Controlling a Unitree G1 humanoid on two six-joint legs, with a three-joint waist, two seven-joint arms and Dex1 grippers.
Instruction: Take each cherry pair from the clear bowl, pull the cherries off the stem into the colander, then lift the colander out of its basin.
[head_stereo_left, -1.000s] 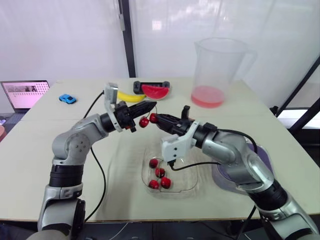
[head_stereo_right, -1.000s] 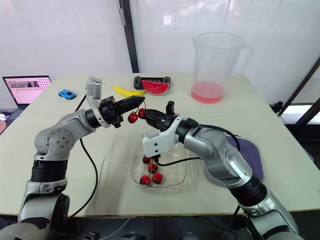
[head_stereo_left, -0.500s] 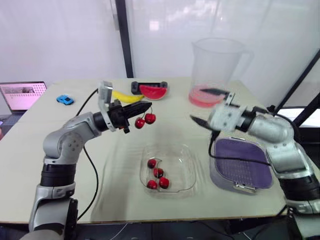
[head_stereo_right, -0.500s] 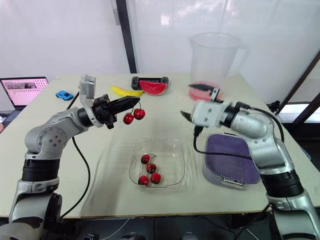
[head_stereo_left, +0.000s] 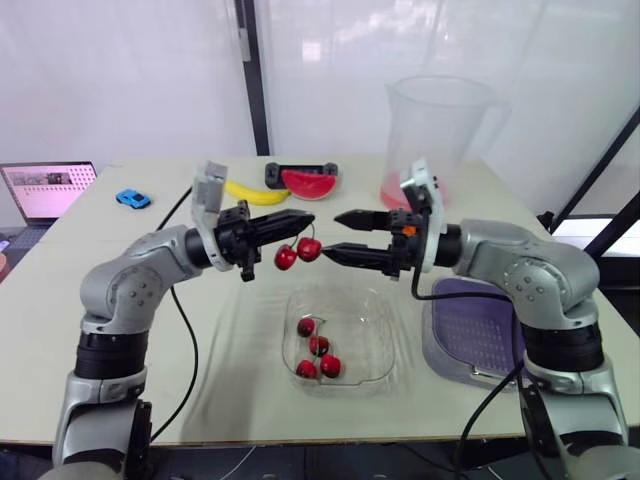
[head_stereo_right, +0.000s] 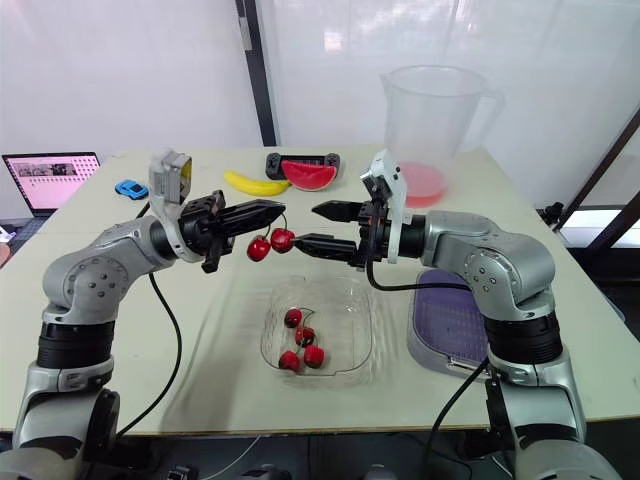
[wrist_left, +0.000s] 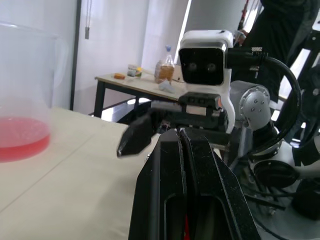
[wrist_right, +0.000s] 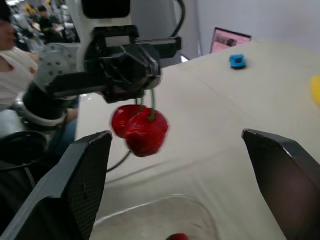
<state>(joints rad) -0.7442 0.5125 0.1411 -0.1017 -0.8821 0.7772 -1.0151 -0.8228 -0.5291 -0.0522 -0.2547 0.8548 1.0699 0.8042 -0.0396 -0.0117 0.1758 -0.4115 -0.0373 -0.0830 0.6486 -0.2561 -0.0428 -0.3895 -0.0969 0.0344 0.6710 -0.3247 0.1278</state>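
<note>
Table (wrist_right: 235, 115) beyond; left pincer (wrist_right: 150, 75) clamps stems (wrist_right: 152, 105).

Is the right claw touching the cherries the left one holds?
Cannot tell. Right eye view: the right gripper's lower fingertip ends beside the cherry pair, gap or contact unclear.

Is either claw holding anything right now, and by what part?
The left gripper pinches a cherry pair by its stems, the cherries hanging below. The right gripper is open and holds nothing.

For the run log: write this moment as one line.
left gripper: shut on cherry pair stem | right gripper: open, facing pair, not touching | clear bowl: more cherries inside
</note>
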